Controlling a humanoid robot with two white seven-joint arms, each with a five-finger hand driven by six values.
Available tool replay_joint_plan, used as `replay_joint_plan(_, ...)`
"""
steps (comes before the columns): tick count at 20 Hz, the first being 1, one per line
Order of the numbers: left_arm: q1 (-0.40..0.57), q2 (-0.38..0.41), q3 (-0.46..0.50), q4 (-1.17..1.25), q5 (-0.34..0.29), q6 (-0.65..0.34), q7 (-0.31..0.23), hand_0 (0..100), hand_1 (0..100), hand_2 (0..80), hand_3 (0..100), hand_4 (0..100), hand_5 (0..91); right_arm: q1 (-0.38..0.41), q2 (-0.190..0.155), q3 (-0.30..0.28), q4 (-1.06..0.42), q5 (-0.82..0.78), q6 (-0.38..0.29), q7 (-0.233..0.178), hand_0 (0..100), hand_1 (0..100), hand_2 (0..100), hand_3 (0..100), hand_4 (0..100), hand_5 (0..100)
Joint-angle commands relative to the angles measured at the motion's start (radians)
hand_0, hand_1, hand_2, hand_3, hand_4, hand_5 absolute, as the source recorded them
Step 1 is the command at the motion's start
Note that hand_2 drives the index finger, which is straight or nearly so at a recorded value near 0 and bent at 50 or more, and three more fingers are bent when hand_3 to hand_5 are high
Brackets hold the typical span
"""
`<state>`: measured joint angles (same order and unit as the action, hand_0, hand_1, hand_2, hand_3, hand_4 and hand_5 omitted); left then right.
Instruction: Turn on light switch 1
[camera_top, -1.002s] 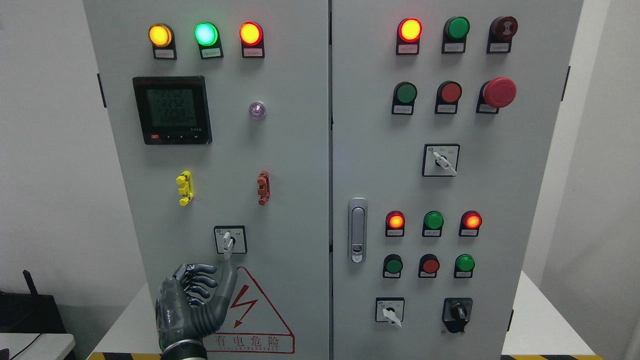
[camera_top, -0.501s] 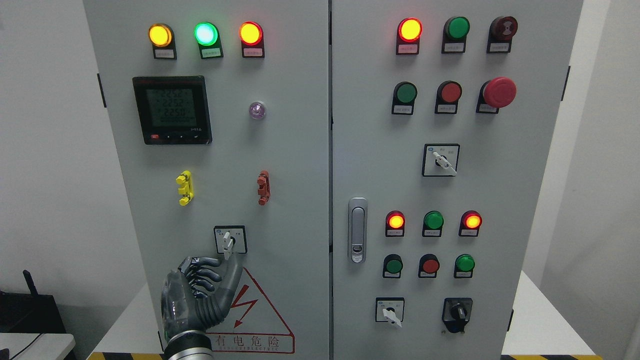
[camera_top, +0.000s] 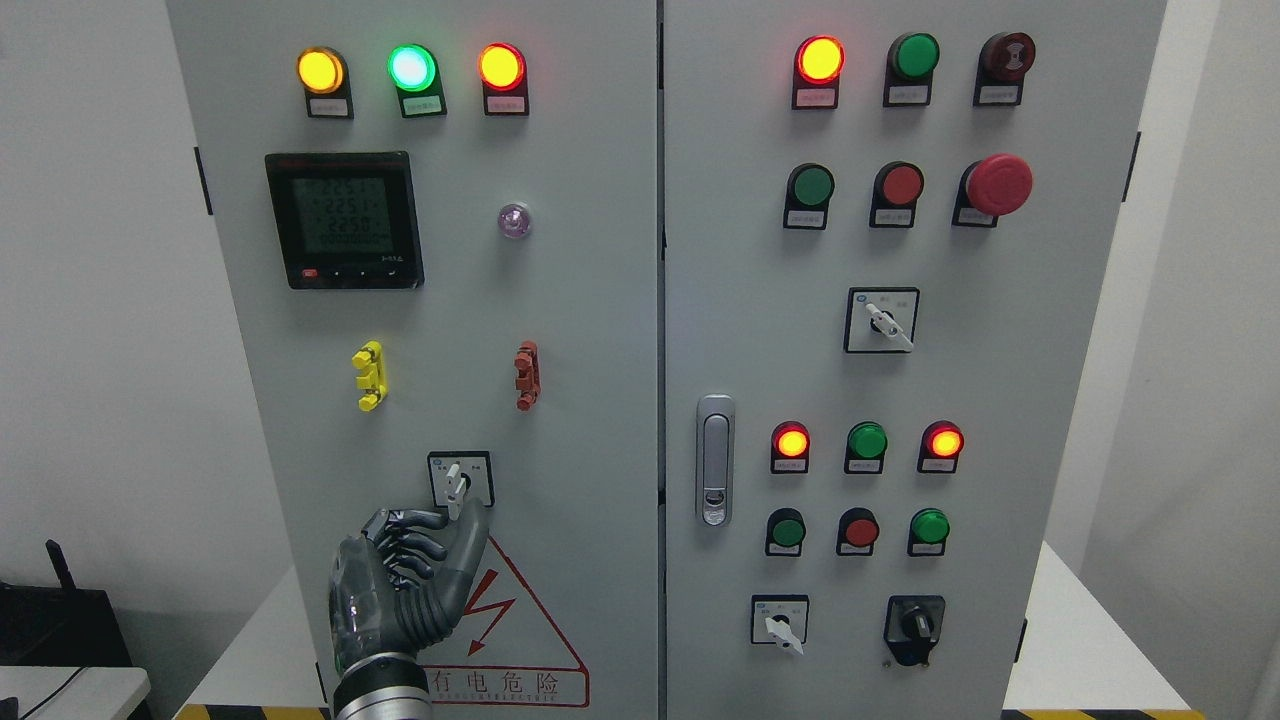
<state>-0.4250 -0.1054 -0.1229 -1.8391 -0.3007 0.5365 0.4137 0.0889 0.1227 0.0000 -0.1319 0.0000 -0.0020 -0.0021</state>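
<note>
A white rotary switch (camera_top: 458, 480) with a small handle sits in a black-framed plate low on the left cabinet door. Its handle points down, slightly left. My left hand (camera_top: 415, 565) is raised just below it, palm toward the door. The fingers (camera_top: 410, 545) are loosely curled and hold nothing. The thumb tip (camera_top: 472, 525) reaches up to just under the switch handle; I cannot tell whether it touches. The right hand is out of view.
The grey cabinet (camera_top: 600, 350) has yellow, green and red lit lamps on top, a meter (camera_top: 343, 220), yellow (camera_top: 369, 376) and red (camera_top: 526, 376) clips, a door latch (camera_top: 714, 460), pushbuttons and more rotary switches on the right door. A red warning triangle (camera_top: 510, 630) lies just right of my hand.
My left hand has risen and shifted slightly right, bringing the thumb closer under the rotary switch. The switch handle has not turned.
</note>
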Motion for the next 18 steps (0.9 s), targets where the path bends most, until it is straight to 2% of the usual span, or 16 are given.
replay_joint_plan(1,-0.014,-0.002,-0.001,0.008,0.003,0.000,0.001,9,54,54.3,80,83,79.8,0.000,0.000,0.020,0.000,-0.026,0.000,0.001,12,39,0,0,0,0)
replay_joint_plan(18,-0.032,0.000,0.000,0.012,0.029,0.019,0.007,9,53,55.3,81,83,80.1,0.000,0.000,0.020,0.000,-0.026,0.000,0.001,12,39,0,0,0,0)
